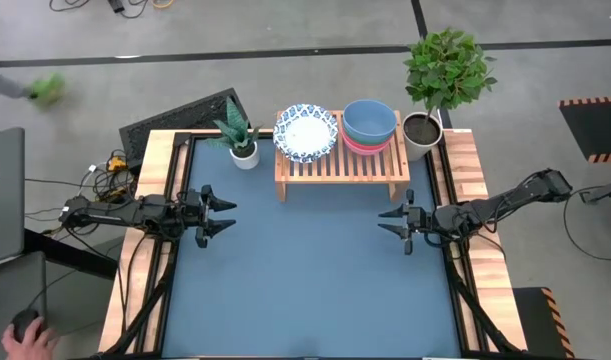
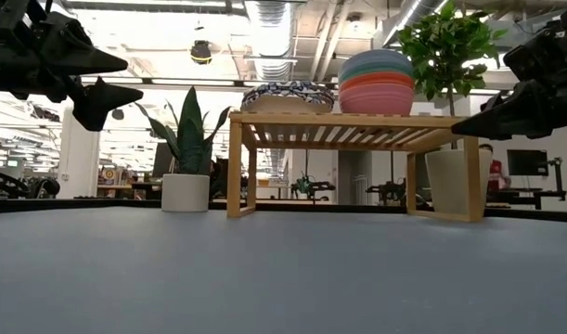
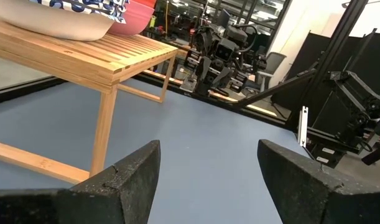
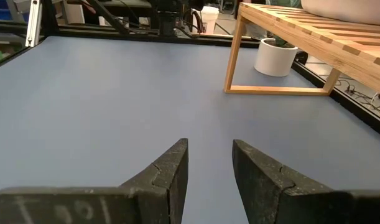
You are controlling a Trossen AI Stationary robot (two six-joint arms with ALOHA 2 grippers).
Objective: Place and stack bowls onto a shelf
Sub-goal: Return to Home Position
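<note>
The shelf [image 1: 340,165] stands at the far edge of the blue tabletop [image 1: 305,290], long axis crosswise, carrying the patterned bowls [image 1: 305,132] beside the coloured stack [image 1: 369,125]. The left end effector [image 1: 228,216] and right end effector [image 1: 383,222] hover nearer, one each side, about equally close, fingers apart and empty. A workshop room lies beyond.

Bright, even overhead light (ceiling lights [image 2: 162,7] glowing) leaves faint shadow beneath the shelf [image 1: 341,160].
</note>
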